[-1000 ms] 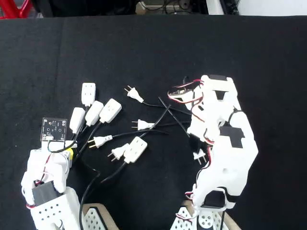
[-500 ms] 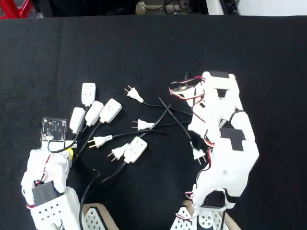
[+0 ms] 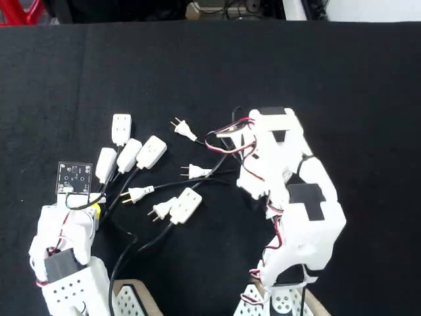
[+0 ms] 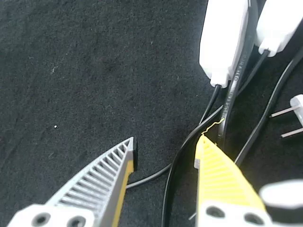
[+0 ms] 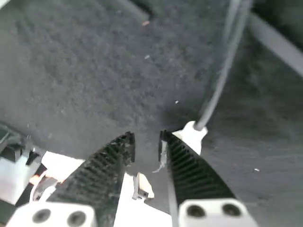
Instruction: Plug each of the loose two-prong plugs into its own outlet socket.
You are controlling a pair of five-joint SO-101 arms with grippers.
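- On the black worktop (image 3: 368, 79), loose white two-prong plugs and outlet sockets lie among black cords between two white arms.
- A cluster of four sockets (image 3: 129, 155) fans out beyond the left arm (image 3: 66, 243). A fifth socket (image 3: 186, 205) lies apart, nearer the middle of the worktop.
- Four plugs lie unplugged: the far plug (image 3: 184, 129), the middle plug (image 3: 196, 172), the brass-pronged plug (image 3: 137, 194), and the near plug (image 3: 161, 210), which lies just beside the fifth socket.
- The left end effector (image 4: 167, 142) is released, its grey finger (image 4: 109, 165) and yellow finger (image 4: 222, 175) partly open low over the worktop. Black cords (image 4: 222, 109) run between the two fingers and past the yellow one. Two socket bodies (image 4: 222, 42) lie ahead, and a pair of bare prongs (image 4: 286, 123) juts in from the side.
- The right arm (image 3: 289, 191) is bent over the cords, beside the middle plug.
- The right end effector (image 5: 147, 137) is narrowly parted — a thin gap shows between its black fingers (image 5: 189, 170), which grip nothing that can be made out. A white plug (image 5: 189, 135) lies against the outer side of one finger, and its grey cord (image 5: 222, 71) leads away across the worktop.
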